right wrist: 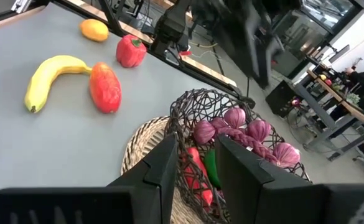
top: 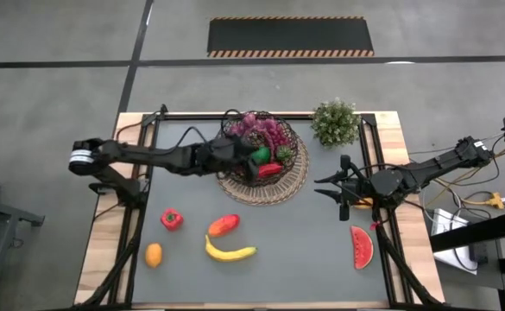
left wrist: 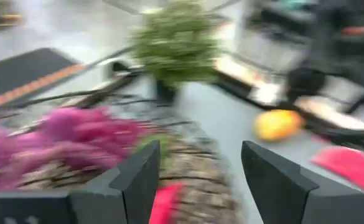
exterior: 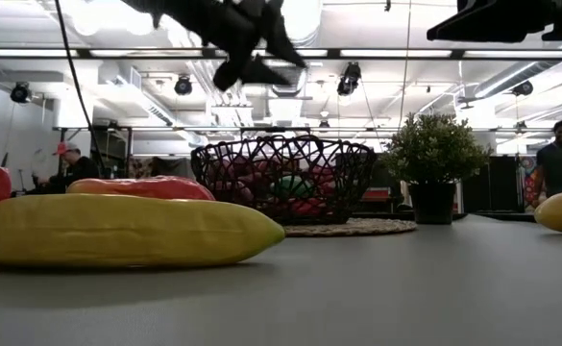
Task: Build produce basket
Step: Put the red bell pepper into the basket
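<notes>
The dark wire basket stands on its woven tan mat at the table's far middle. In it lie purple grapes, a green lime and a red pepper. My left gripper hangs open and empty above the basket's left part; it also shows in the left wrist view. My right gripper is open and empty just right of the mat, pointing at the basket. On the table lie a red pepper, a red-orange piece, a banana, an orange piece and a watermelon slice.
A bushy green potted plant stands at the far right of the mat. A yellow fruit lies under my right arm near the table's right edge. People show in the room beyond the table in the low view.
</notes>
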